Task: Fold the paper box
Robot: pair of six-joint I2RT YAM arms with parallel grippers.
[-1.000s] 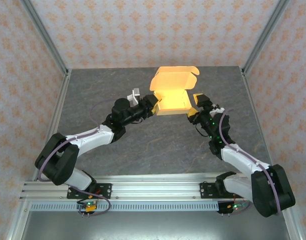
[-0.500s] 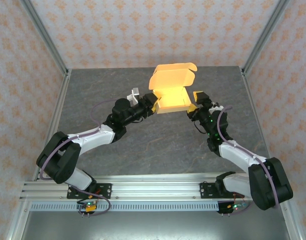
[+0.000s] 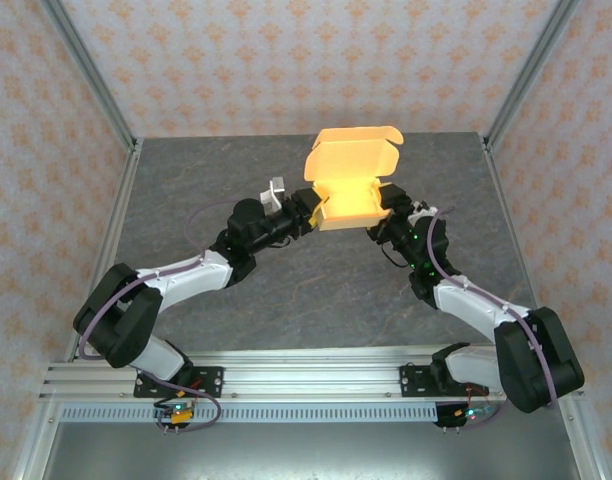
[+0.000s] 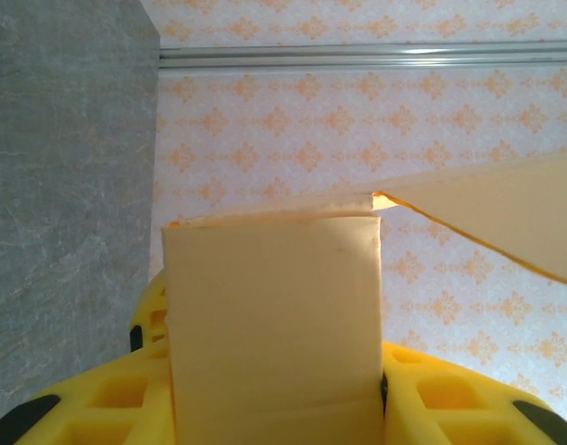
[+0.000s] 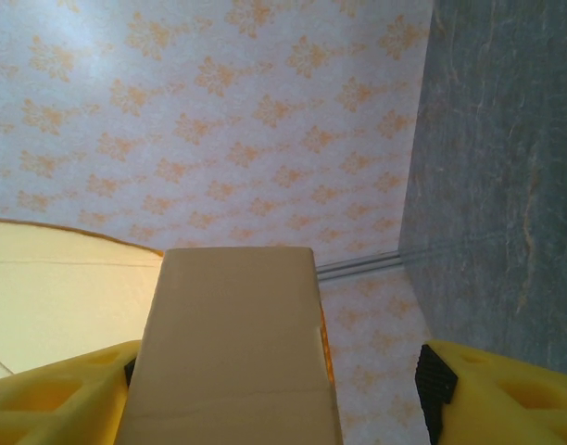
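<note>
Orange-tan paper box (image 3: 351, 178) — one flap clamped in left gripper (image 3: 309, 212), right gripper (image 3: 391, 206) apart beside another — fingertips hidden.

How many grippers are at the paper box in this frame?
2. The left gripper is closed on the left side of the paper box. The right gripper is at the right side, with a flap between its open jaws.

A tan flap of the paper box (image 5: 233, 343) stands between the yellow fingers (image 5: 52, 394) of the right claw (image 5: 279, 394), against one finger and apart from the other; patterned wall (image 5: 219, 111) behind, grey worktop (image 5: 506, 167) alongside
</note>
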